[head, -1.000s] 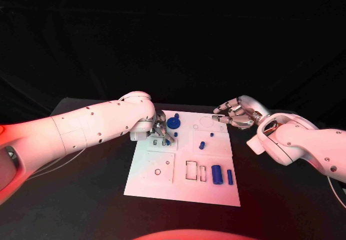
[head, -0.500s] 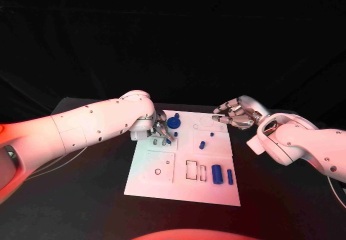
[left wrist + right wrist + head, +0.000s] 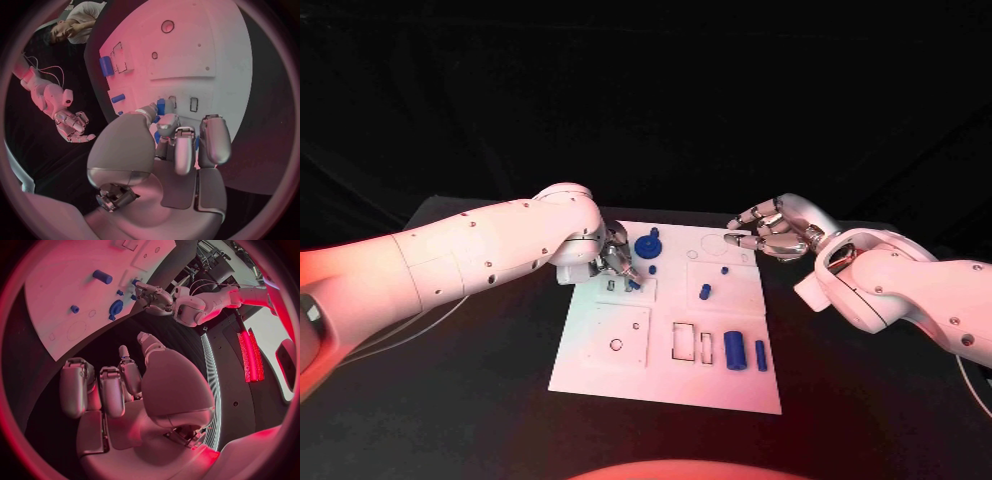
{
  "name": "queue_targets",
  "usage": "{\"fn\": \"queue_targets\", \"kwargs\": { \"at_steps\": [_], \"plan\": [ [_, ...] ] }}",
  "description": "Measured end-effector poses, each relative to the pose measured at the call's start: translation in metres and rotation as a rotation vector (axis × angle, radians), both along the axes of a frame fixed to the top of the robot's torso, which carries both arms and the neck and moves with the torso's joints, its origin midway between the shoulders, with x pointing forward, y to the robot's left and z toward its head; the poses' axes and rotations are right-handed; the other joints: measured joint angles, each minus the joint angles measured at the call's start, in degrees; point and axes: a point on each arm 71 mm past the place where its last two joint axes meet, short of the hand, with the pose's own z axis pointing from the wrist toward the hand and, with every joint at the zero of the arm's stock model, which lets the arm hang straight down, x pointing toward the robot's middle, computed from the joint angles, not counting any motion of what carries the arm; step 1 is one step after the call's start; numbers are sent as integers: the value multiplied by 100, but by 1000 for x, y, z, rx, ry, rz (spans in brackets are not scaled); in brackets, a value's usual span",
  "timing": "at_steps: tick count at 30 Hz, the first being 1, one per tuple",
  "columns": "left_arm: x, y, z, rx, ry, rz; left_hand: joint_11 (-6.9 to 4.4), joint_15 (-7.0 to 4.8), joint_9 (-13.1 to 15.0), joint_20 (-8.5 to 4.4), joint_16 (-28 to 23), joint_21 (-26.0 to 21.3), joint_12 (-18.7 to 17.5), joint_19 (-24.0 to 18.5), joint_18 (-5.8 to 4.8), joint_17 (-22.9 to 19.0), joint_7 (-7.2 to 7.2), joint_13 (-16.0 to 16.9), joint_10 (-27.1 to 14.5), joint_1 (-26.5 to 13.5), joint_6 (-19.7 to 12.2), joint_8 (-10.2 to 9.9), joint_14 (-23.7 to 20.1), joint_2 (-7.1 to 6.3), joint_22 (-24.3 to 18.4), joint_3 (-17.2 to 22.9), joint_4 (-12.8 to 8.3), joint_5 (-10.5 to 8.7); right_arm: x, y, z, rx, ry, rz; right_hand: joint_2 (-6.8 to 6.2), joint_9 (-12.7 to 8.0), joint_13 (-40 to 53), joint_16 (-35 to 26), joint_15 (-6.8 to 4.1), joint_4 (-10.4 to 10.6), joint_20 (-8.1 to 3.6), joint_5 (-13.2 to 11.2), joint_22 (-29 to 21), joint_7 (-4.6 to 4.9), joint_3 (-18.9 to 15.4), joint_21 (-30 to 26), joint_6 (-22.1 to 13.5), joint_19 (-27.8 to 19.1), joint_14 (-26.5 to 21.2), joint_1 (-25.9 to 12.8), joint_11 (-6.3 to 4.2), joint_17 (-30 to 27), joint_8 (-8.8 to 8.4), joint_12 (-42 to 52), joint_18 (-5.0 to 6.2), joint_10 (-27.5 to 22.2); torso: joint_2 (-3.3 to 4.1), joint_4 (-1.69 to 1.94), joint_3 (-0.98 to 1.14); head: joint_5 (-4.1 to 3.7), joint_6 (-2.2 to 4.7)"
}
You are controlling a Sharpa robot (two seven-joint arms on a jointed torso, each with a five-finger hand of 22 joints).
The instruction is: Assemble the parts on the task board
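On the black surface [image 3: 473, 400] lies the flat white plastic task board [image 3: 668, 370], its outlined slots waiting for parts. At its far left corner the silver left hand [image 3: 617, 262] pinches a small blue plastic part [image 3: 161, 106] between thumb and fingers, apparently moving it level toward a rectangular slot. Other blue pieces, among them a short blue cylinder [image 3: 734, 350], rest across the board. Beyond the far right corner the silver right hand [image 3: 769, 232] hovers clear, fingers curled in, holding nothing. No writing is readable.
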Motion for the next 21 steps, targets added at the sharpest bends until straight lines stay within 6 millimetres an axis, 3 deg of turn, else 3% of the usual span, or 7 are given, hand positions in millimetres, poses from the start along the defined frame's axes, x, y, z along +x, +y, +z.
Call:
{"fn": "queue_targets", "kwargs": {
  "at_steps": [4, 8, 21],
  "plan": [
    [-2, 6, 2, -31, -9, 30, 1, 0, 167, 0, 23, 0, -20, 0, 1, 0, 1, -27, 60, -374, 0, 126, 0, -177, 0, 549, -91, -40, 0, -1, -1, -1, 2, -1, 0, 0, 0, 0, 0, 0, 0, 0, 0, 0, 0, 0, 0, 0, 0, 0, 0, 0, 0, 0, 0, 0, 0, 1, 3, 5, 3],
    [-5, 11, 4, -63, -20, 61, 1, 0, 307, 0, 23, -1, -35, 0, 1, 5, 1, -40, 101, -689, 1, 233, 0, -285, -4, 950, -223, 161, 0, -1, -1, -2, 4, -2, 0, 0, 0, 0, 0, 0, 0, 0, -1, 0, 0, 0, 0, 0, 0, 0, 0, 0, 0, 0, 0, 0, 0, 1, 3, 10, 3],
    [-22, 19, -4, -129, -79, 141, -27, -21, 455, 0, 23, -2, 87, 0, 4, 4, 17, 108, 211, -862, 2, 353, 21, -349, 37, 1133, -313, 204, -1, -4, -2, -5, 9, -7, 0, 0, -1, 0, 0, 0, 0, 0, -2, 0, 0, 0, 0, 0, 0, 0, 0, -1, 0, 0, 0, 0, -5, 13, 3, 18, -2]
  ]
}}
